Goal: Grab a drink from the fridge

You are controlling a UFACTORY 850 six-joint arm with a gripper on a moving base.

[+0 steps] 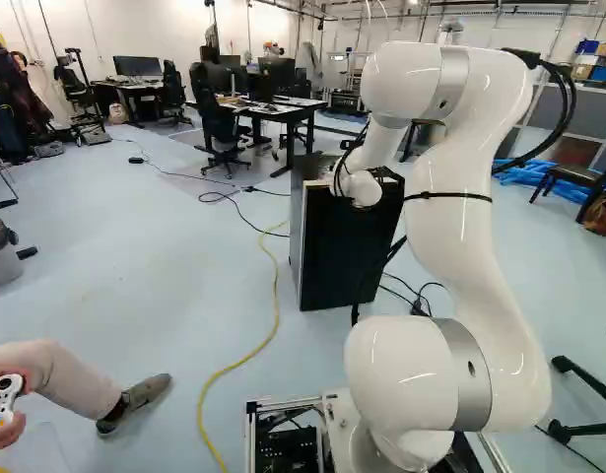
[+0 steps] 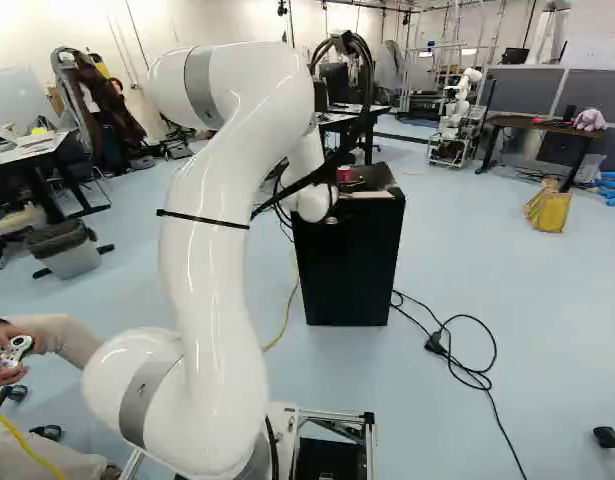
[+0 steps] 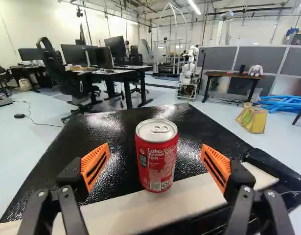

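Orange pads (image 3: 95, 165), two, stand spread with one red can (image 3: 156, 159) between them.

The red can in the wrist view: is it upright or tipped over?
Upright: the red can has its silver lid facing up and its sides nearly vertical.

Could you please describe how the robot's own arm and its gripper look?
The arm is glossy white and rounded, with grey bands at its joints, a thin black strap and black cables. The gripper is black, with two fingers carrying orange, slotted pads.
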